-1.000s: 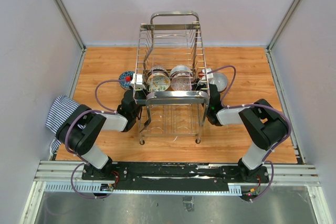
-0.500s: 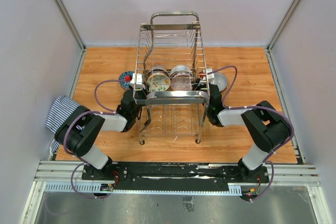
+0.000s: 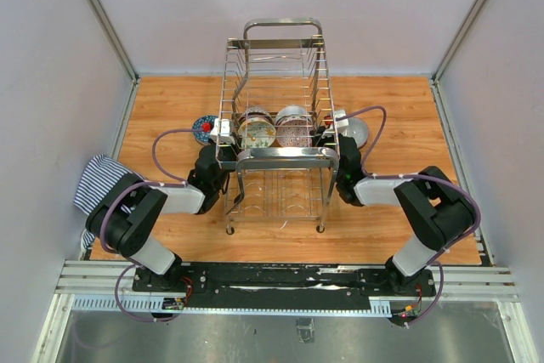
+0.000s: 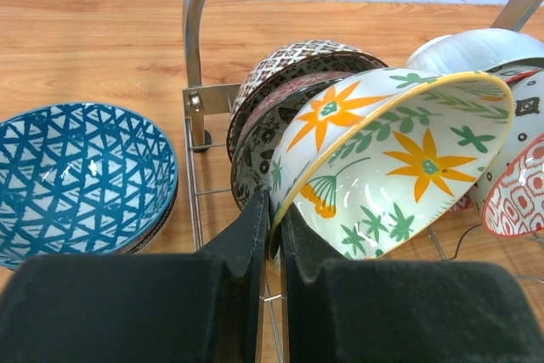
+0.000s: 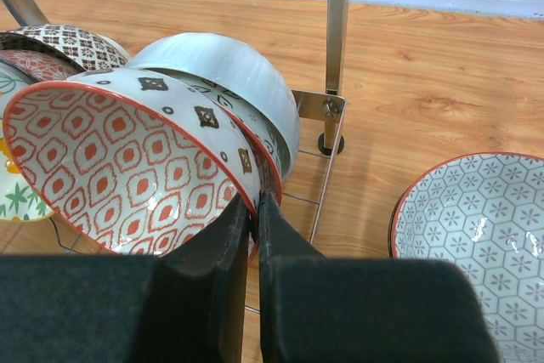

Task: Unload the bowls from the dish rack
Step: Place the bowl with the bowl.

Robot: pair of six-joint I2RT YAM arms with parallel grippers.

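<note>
Your left arm (image 3: 161,197) is folded low, elbow outboard, forearm reaching forward and inward. Your left gripper (image 4: 274,214) has its fingers set close together, one each side of the rim of the flowered bowl (image 4: 399,150), pinching it. Your right arm (image 3: 408,189) mirrors that pose. Your right gripper (image 5: 253,206) is likewise near closed, fingers clamped on the rim of the red-patterned bowl (image 5: 127,159)

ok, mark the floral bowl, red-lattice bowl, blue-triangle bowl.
floral bowl (image 4: 399,159): left wrist view, inner wall.
red-lattice bowl (image 5: 119,159): right wrist view, inner wall.
blue-triangle bowl (image 4: 76,176): left wrist view, inner floor.
</note>
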